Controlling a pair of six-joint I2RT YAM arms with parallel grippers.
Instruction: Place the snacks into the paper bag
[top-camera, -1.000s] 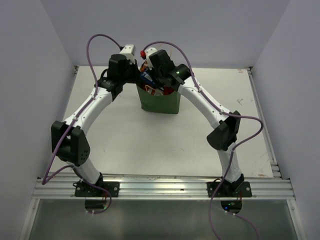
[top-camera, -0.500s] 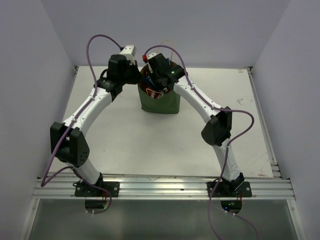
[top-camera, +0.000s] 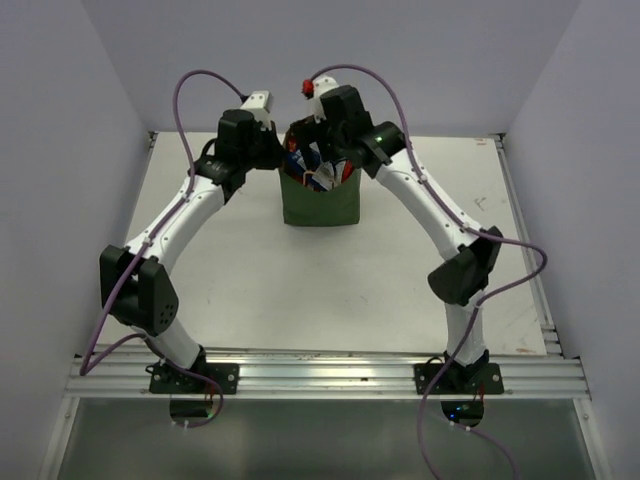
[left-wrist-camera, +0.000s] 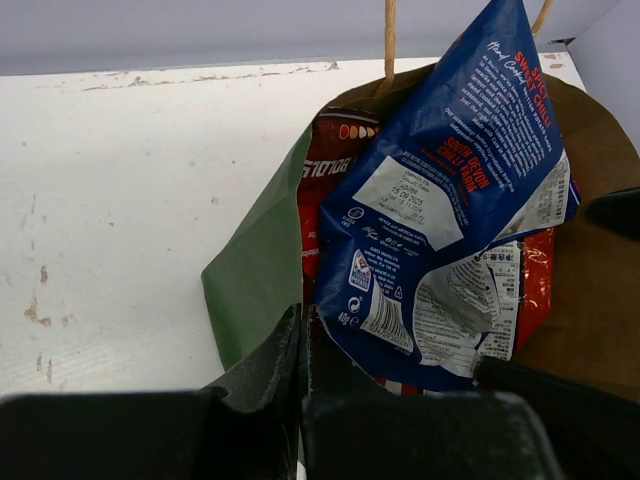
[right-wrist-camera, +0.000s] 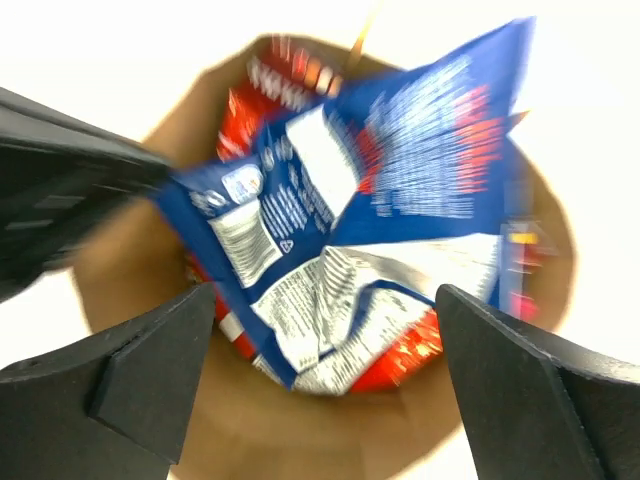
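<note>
Now, bag: the paper bag (top-camera: 320, 205) stands upright near the middle of the far edge of the table (top-camera: 250, 270), between the two arms.
Blue packet: the blue packet (left-wrist-camera: 440, 200) sits in the bag's mouth, leaning on a red packet (left-wrist-camera: 325, 180) behind it. Its lower end is down inside and its upper corner pokes above the rim, beside a tan handle (left-wrist-camera: 389, 35).
Long axis: slanted, not flat. It runs from the near-left of the mouth up toward the far-right.
Right gripper: the right gripper (right-wrist-camera: 322, 330) hangs straight over the mouth with its jaws spread wide, grasping nothing.
Key relation: the blue packet lies directly below those spread fingers, its crumpled face turned up at them and clear of both.
Left gripper: the left gripper (left-wrist-camera: 303, 345) is clenched tight at the near-left rim, and by the wrist view it is nipping the green wall there.
Nearer arm: neither by much, both are close. The left is busy at the rim.
Judgement: the packet looks in but proud of the rim, so a downward nudge or a clean lift-away is what I'd expect to matter.
Risk: the slanted packet could catch on a handle or tip the bag.
</note>
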